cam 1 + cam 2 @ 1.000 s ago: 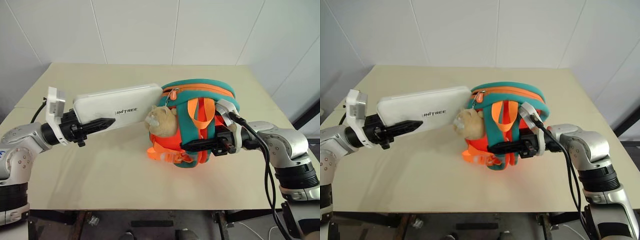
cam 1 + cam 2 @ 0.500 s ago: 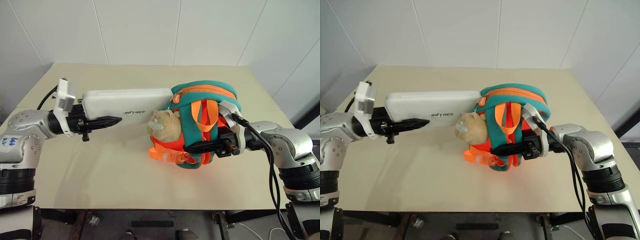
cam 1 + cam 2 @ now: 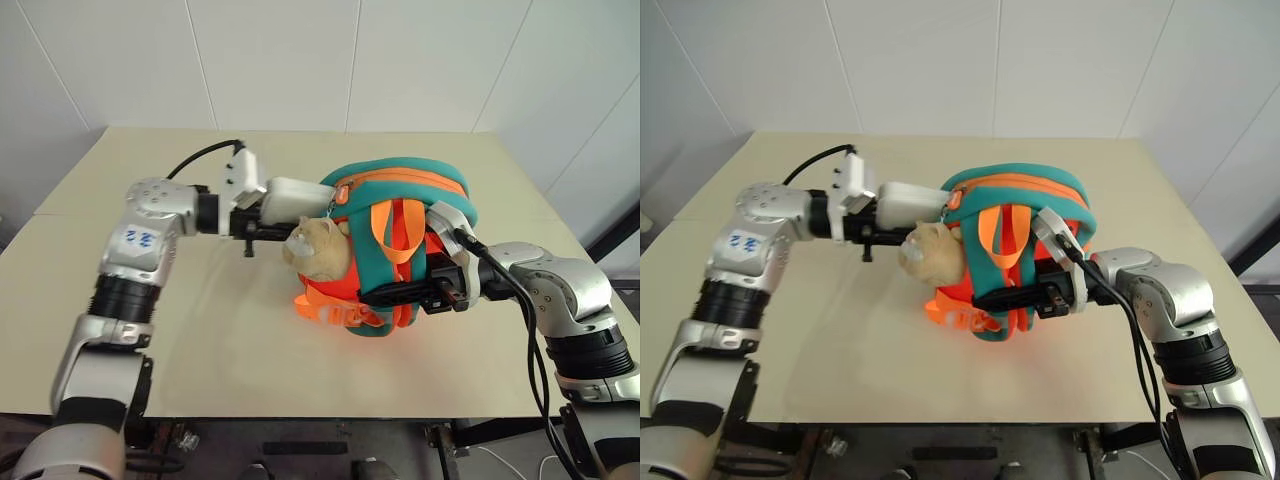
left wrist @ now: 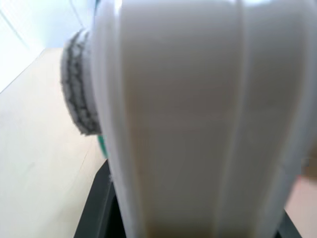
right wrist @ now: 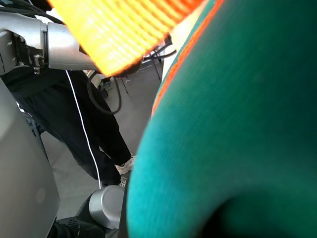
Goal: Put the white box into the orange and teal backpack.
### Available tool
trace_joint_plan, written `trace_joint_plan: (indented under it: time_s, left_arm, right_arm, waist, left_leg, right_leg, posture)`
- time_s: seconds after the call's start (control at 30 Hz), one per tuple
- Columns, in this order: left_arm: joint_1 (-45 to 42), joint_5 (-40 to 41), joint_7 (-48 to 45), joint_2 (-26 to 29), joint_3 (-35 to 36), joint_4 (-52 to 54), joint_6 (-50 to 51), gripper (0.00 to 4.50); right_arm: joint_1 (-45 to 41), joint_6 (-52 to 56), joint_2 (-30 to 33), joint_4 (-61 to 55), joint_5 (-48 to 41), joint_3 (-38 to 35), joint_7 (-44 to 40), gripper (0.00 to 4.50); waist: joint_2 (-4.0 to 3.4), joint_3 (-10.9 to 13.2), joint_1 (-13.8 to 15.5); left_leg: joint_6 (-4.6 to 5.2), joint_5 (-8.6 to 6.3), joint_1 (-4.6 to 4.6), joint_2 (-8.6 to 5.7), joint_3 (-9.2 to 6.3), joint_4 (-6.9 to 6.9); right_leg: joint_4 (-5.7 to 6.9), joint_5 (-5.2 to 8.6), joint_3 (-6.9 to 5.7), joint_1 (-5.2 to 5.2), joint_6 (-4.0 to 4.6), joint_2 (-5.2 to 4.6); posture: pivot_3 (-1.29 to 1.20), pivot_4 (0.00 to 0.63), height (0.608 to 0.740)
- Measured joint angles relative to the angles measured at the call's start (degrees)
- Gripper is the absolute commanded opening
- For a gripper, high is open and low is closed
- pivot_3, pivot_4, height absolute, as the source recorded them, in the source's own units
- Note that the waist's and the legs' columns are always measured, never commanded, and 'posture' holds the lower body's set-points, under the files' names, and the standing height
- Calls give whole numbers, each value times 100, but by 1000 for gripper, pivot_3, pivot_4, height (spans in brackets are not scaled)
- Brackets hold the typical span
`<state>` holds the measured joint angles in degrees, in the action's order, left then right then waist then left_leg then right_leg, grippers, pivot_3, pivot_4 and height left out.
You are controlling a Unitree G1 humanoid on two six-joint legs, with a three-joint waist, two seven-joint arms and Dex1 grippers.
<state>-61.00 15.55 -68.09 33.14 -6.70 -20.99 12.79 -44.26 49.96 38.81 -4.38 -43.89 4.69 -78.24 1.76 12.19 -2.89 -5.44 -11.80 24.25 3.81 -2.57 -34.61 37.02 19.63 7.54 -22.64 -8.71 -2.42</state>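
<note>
Right wrist view alone shows a person's dark trouser leg [image 5: 104,134] behind the orange and teal backpack [image 5: 237,129].

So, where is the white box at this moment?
In the left eye view the white box is left of centre, held by the left end effector, its far end inside the top opening of the orange and teal backpack, just above the plush charm.

Table [image 3: 250,350] front bare; plush charm [image 3: 318,248] crowds backpack [image 3: 400,190] mouth.
</note>
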Motion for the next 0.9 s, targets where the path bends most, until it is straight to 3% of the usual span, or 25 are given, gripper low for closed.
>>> trace_joint_plan:
  time_s: [0.17, 0.47, 0.63, 0.8, 0.9]
  left_arm:
    - [-318, -258, -37, -535, -235, -510, -315, 1331]
    - [-338, -484, 85, -921, -274, -1340, -648, 1331]
    - [-330, -513, 92, -897, -223, -1392, -636, 2929]
    - [-147, -437, -54, -533, -33, -1212, -627, 4361]
    - [-78, -423, -259, -134, 115, -1142, -769, 4473]
  right_arm:
    - [-4, -78, -9, 4, 75, 2, 15, 18]
    - [-31, -110, -45, -5, 124, 10, 82, 18]
    - [-1, -109, -119, -63, 112, 8, 193, 0]
    - [54, -109, -125, -113, 113, 7, 235, 0]
    - [57, -111, -125, -108, 114, 5, 245, 0]
  waist:
    - [-5, 3, -41]
    - [-8, 4, -16]
    - [-8, 4, -31]
    - [-8, 4, -49]
    - [-9, 5, -48]
  left_leg:
    - [0, 0, -2, 1, 0, 2]
    - [1, -1, -1, 0, 0, -14]
    - [1, -1, -3, 0, -1, -14]
    - [0, 0, -6, 0, -1, -14]
    - [-1, 1, -8, 1, -1, -16]
  right_leg:
    - [4, 2, 1, -3, -3, 1]
    - [12, 2, 1, 1, -4, 0]
    - [19, 2, 1, 0, -5, 1]
    - [26, 2, 2, 0, -4, 2]
    - [34, 2, 2, -2, -4, 2]
  posture:
    - [0, 150, 740]
    - [0, 150, 740]
    - [0, 150, 740]
    - [0, 150, 740]
    - [0, 150, 740]
